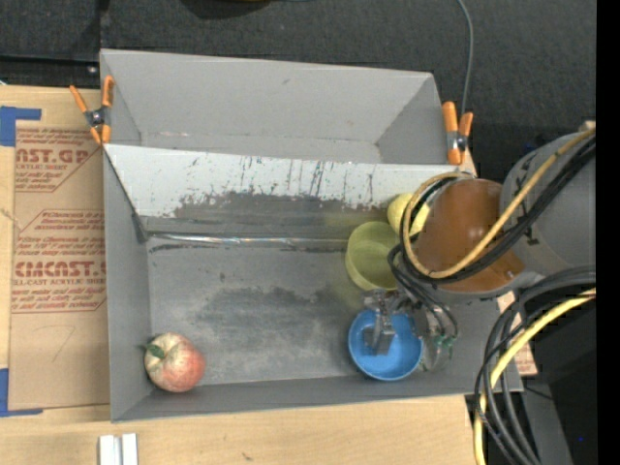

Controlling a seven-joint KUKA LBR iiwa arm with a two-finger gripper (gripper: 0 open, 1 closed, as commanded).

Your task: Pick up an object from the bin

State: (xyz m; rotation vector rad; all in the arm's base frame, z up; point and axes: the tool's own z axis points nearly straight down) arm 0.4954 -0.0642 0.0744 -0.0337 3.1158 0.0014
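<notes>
My gripper (390, 332) reaches down into a small blue bowl (373, 356) at the bin's front right; one finger stands inside the bowl, the other near its right rim. How far apart they are is hidden by the wrist. Just behind the bowl lies a yellow-green cup (368, 255) on its side, with a yellow ball-like thing (402, 211) at its right, partly covered by the arm. A red and yellow apple (174, 362) rests alone in the front left corner.
The arm with its orange cover and looped cables hangs over the bin's right side and hides the floor there. The bin's bare scuffed floor stretches between the apple and the bowl.
</notes>
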